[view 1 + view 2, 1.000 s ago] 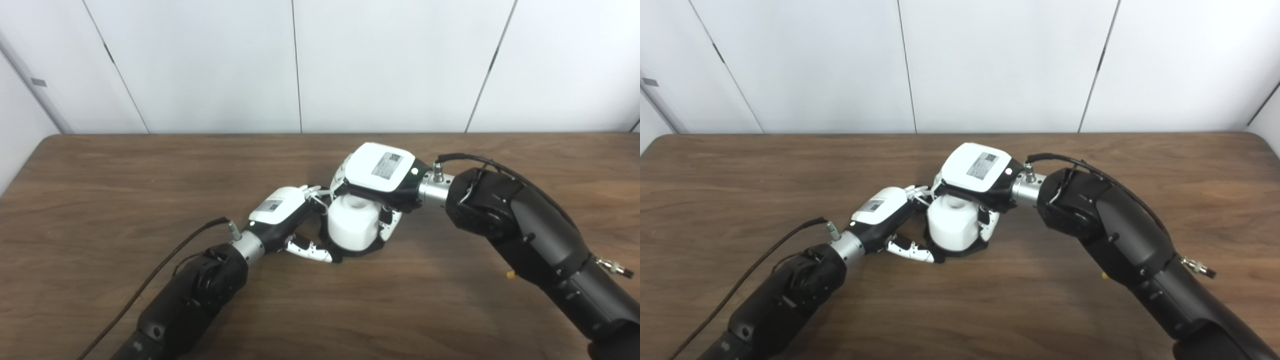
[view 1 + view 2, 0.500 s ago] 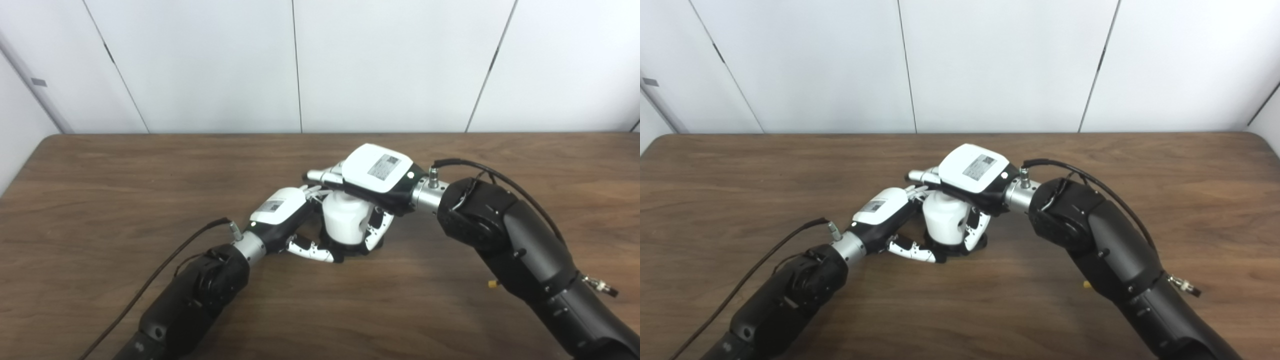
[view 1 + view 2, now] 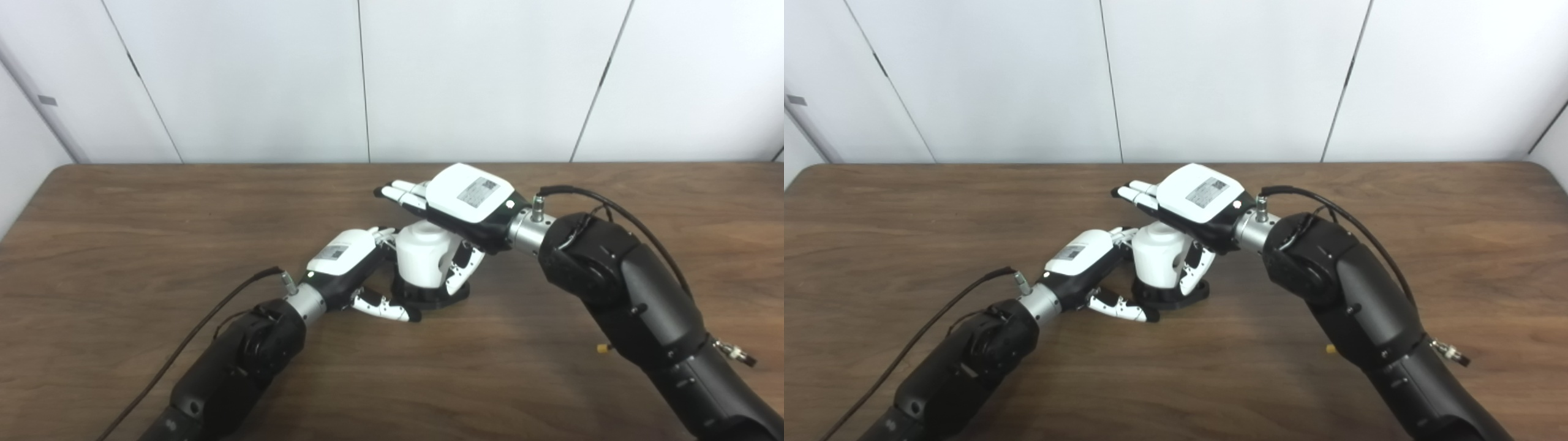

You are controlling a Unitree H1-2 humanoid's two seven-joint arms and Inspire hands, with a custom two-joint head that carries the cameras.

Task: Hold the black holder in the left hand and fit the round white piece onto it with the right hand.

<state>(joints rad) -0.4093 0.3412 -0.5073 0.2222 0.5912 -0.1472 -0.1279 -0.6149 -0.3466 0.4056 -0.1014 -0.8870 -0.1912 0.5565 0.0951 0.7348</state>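
**White piece upright on the holder, right hand spread above it**

Left eye view: the round white piece (image 3: pixel 424 260) stands upright on the black holder (image 3: pixel 436 296), its long axis running straight up from the wooden table (image 3: pixel 122 245). The right hand (image 3: pixel 453 211) hovers over the top of the piece, palm down, its fingers (image 3: pixel 401 191) stretched apart toward the far left and closed on nothing. Its thumb hangs down the right side of the piece; whether it touches cannot be told. The left hand (image 3: pixel 352 269) lies at the left of the piece, its fingers curled in by the piece's far-left side, thumb (image 3: pixel 383 306) along the near side. The piece sits directly below the right palm, so any further seating would be a straight downward press.

Right eye view: the same stack shows, with the holder's base ring clear beneath the piece. The left hand hugs the base low down. The right hand is the nearer one to the top of the piece, which appears already seated.
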